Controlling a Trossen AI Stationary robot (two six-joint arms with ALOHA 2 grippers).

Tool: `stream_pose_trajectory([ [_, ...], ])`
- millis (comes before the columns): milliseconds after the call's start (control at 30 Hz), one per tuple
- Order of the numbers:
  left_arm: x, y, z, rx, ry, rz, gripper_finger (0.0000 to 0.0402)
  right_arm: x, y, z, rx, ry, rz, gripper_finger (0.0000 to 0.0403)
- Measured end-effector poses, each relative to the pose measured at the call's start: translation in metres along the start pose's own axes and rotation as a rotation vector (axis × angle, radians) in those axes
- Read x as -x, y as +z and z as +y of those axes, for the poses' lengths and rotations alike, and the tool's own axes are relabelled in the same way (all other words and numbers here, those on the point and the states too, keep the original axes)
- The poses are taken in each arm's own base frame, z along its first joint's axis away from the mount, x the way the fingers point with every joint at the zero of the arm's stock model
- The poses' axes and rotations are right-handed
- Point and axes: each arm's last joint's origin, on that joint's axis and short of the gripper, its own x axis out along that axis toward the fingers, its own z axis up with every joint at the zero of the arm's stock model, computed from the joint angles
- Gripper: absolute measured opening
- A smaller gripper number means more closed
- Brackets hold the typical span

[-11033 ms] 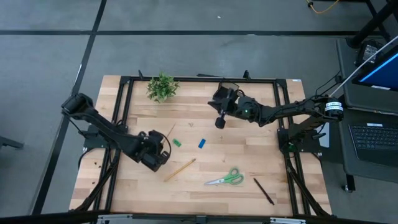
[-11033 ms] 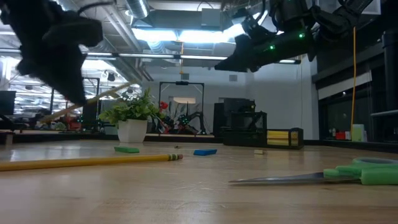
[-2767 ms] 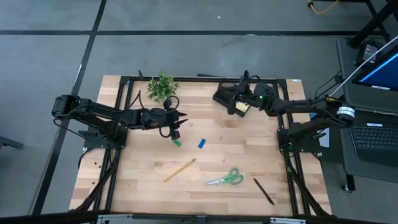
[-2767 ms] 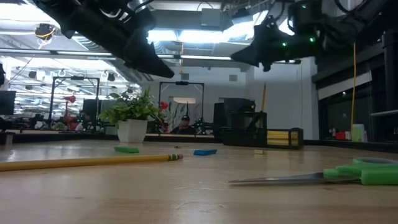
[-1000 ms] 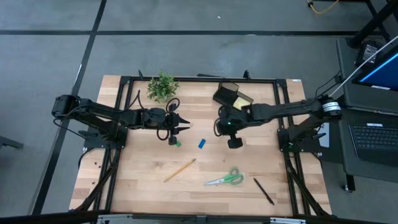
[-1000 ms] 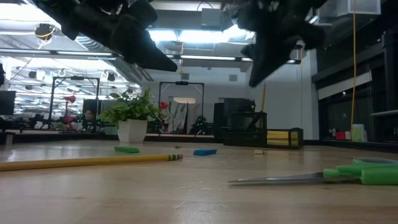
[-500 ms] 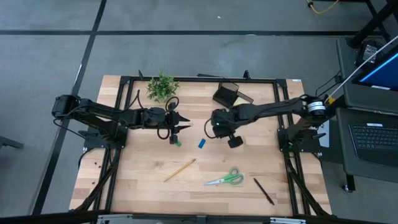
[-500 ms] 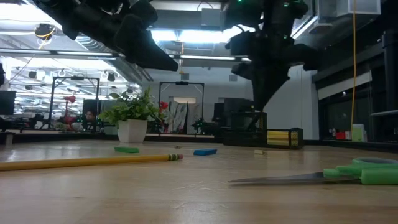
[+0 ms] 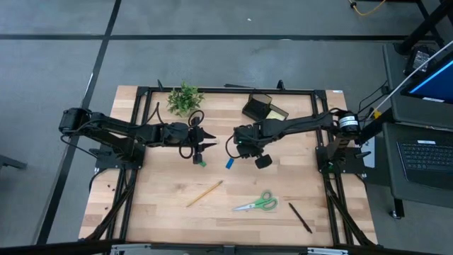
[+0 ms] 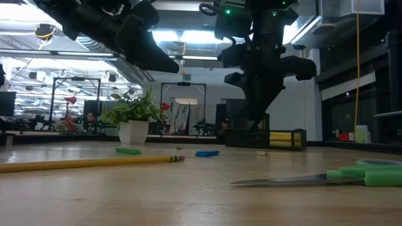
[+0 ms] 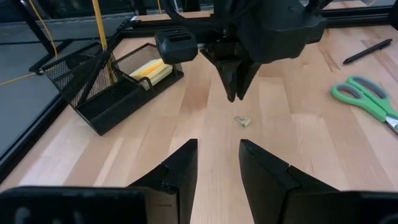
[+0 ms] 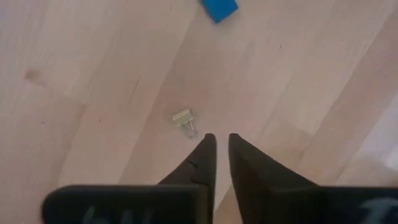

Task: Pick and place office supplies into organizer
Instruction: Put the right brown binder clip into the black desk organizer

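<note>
My right gripper (image 12: 216,148) points down over the bare wood at mid table, its fingers a narrow gap apart and holding nothing. It stands just above a small metal clip (image 12: 185,119), with the blue eraser (image 12: 219,9) beyond. My left gripper (image 11: 217,155) hovers open and empty left of it, above the green eraser (image 9: 201,162). The black organizer (image 9: 256,107) stands at the far middle with the yellow sticky-note pad (image 9: 276,113) in its tray and a pencil (image 11: 98,31) upright in it. A second pencil (image 9: 205,193), the scissors (image 9: 258,203) and a pen (image 9: 299,217) lie flat nearer the front.
A potted plant (image 9: 184,98) stands at the far left of the table. A black frame (image 9: 144,106) runs around the wooden top. Bare wood lies between the erasers and the organizer. The two grippers are close together at mid table.
My right gripper has swung toward the table's front, come down and tipped to point more steeply downward, ending over the clip near the blue eraser. My left gripper has risen and moved over the green eraser.
</note>
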Motion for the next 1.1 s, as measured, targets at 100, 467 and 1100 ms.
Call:
stream_pose_trajectory([
  [100, 0.000, 0.000, 0.000, 0.000, 0.000, 0.000, 0.0114, 0.000, 0.002, 0.003, 0.011, 0.001, -0.003, 0.0081],
  [467, 0.001, -0.010, 0.000, -0.012, -0.005, 0.104, 0.0114, -0.017, 0.002, 0.023, 0.175, 0.005, -0.016, 0.0130],
  [1100, 0.001, -0.011, -0.002, -0.009, -0.039, 0.114, 0.0114, -0.045, -0.010, 0.029, 0.237, -0.012, -0.041, 0.0131],
])
